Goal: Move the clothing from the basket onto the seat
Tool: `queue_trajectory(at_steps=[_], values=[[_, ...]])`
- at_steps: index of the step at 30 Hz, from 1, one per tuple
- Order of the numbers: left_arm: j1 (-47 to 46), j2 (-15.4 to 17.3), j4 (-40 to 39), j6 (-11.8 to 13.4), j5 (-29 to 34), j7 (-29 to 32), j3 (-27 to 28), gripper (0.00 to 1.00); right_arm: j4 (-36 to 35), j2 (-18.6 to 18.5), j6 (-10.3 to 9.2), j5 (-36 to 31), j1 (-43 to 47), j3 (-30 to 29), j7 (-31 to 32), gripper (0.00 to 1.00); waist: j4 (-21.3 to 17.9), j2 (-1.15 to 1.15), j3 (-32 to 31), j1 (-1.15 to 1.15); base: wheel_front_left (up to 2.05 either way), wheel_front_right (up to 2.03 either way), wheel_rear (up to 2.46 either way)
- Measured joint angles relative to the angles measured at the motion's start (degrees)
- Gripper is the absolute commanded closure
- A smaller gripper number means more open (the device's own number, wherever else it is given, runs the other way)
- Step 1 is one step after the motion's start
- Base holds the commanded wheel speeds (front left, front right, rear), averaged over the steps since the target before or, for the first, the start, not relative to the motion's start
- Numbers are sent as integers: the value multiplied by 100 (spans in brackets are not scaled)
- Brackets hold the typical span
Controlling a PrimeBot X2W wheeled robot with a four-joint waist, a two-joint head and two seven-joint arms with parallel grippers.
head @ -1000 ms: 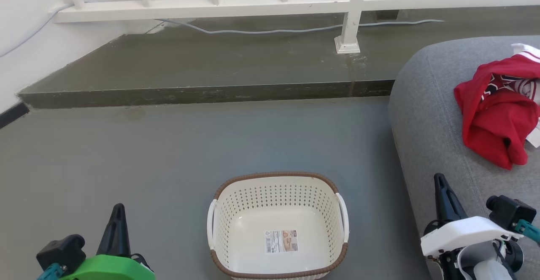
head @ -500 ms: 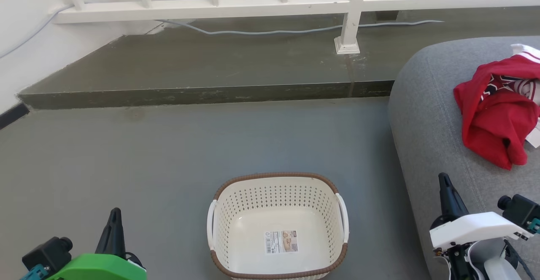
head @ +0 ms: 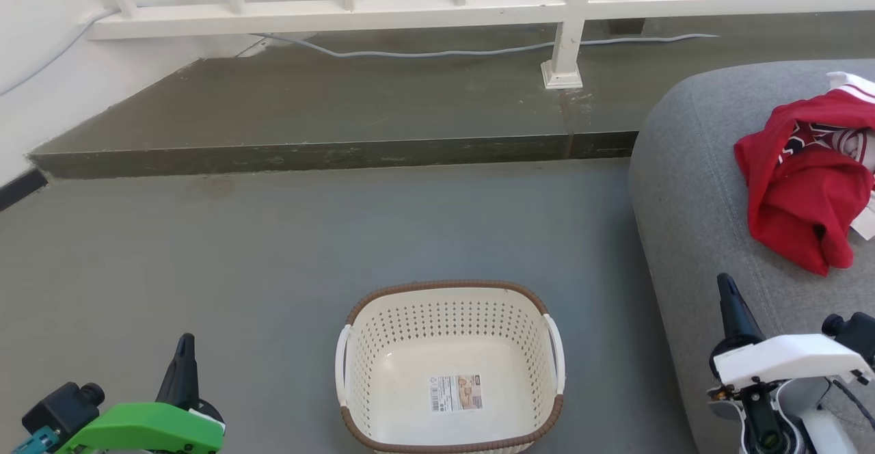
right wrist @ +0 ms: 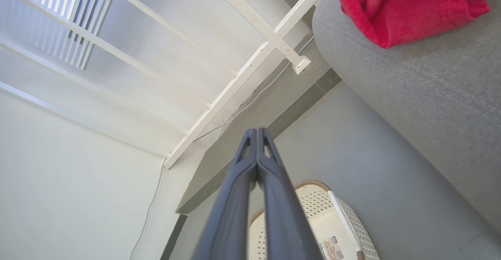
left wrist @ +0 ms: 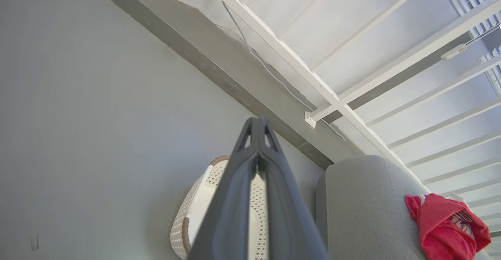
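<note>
**A:** Red cloth on grey, is that the clothing?

**B:** Yes. The clothing [head: 803, 194] lies in a crumpled heap on the seat [head: 690, 187], at three o'clock in the head view. It is bright red and soft, with deep folds. A white striped trim shows at its top edge, and a dark printed emblem with pale star shapes shows in a fold. It is too bunched to tell one piece from another.

**A:** And the basket?

**B:** The basket [head: 448, 284] stands upright on the grey floor [head: 273, 249] at six o'clock, just beside the seat's rounded front and well apart from the clothing. It is cream with holed walls, a brown rim and white handles. A label [head: 456, 391] sits on its pale bottom.

**A:** The claws?

**B:** The left claw [head: 184, 344] is at seven o'clock over the floor, its two dark fingers pressed together on nothing. The right claw [head: 726, 286] is at four o'clock over the seat's front edge, also closed and empty, below the clothing and not touching it.

**A:** Behind them?

**B:** At twelve o'clock there is a raised step [head: 328, 153], a white railing [head: 437, 6] and a thin cable [head: 424, 50].
</note>
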Motion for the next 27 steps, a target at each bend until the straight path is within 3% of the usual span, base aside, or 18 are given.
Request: queue_trajectory(at_steps=[27], values=[[-359,-126,348,-398,-1902,525,378,100,224,19,310,2114,-302,-402,488,100,-8,0,-29,0,0,0,0]])
